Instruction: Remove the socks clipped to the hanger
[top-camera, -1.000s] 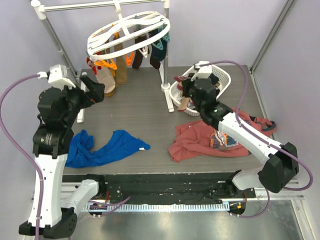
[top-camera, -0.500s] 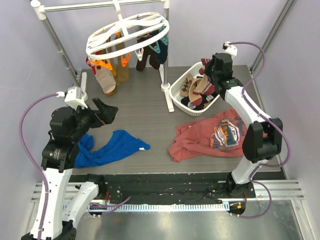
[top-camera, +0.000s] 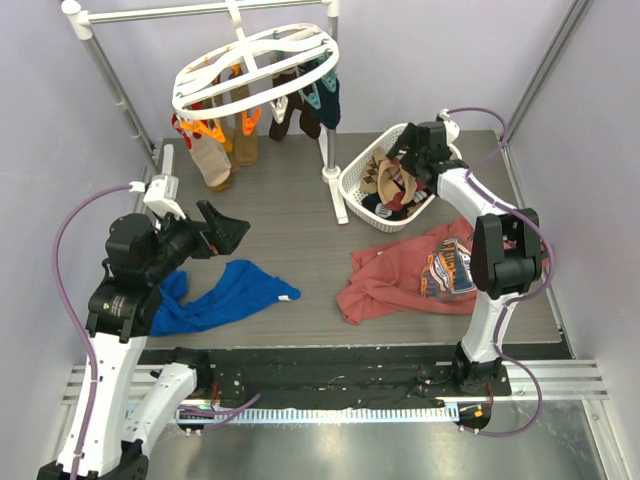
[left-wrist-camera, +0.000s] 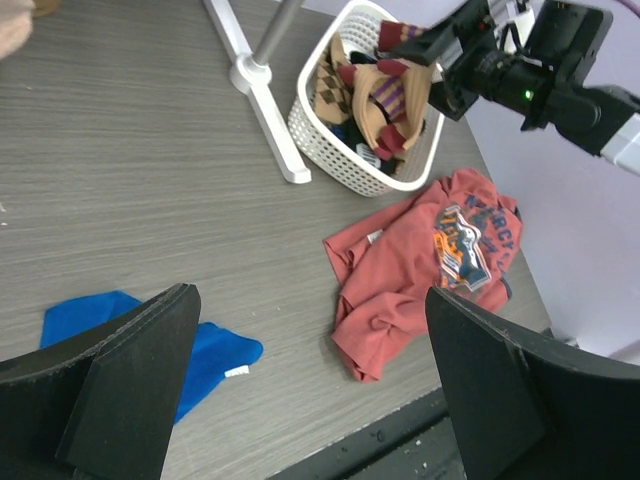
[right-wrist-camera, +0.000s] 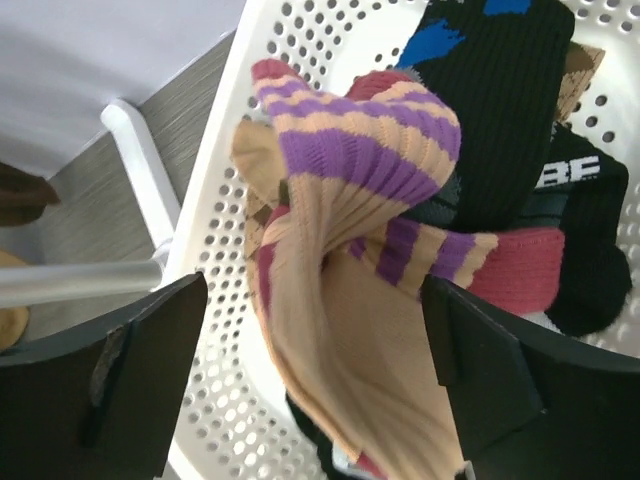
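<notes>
The hanger (top-camera: 255, 62), a white oval ring with cross spokes, is hung by its hook from the top rail of a metal stand (top-camera: 105, 75) at the far side of the table (top-camera: 290, 215). Socks (top-camera: 214, 160) are seen clipped under it. Tan and brown ones hang at its left end, beside orange clips (top-camera: 210, 128). Darker ones hang at its right end, by teal clips (top-camera: 312, 95).

A white basket (top-camera: 350, 188) is placed to the right of the stand's foot, and it is heaped with more socks. The right gripper (top-camera: 408, 162) is held just over this heap. In the right wrist view its fingers (right-wrist-camera: 100, 390) are spread wide at either edge of the picture. A striped sock (right-wrist-camera: 350, 190), tan with purple bands, is lying between them on the pile, and neither finger is seen touching it. A black sock (right-wrist-camera: 500, 90) is lying behind it against the basket's perforated wall (right-wrist-camera: 215, 330).

The left gripper (top-camera: 226, 232) is raised above the near left part of the table, well apart from the hanger. Its fingers (left-wrist-camera: 130, 385) are opened wide, and nothing is held between them. A blue shirt (top-camera: 225, 295) is spread on the table below this gripper. A red shirt (top-camera: 400, 280) with a printed front is crumpled on the table in front of the basket, on the right side.
</notes>
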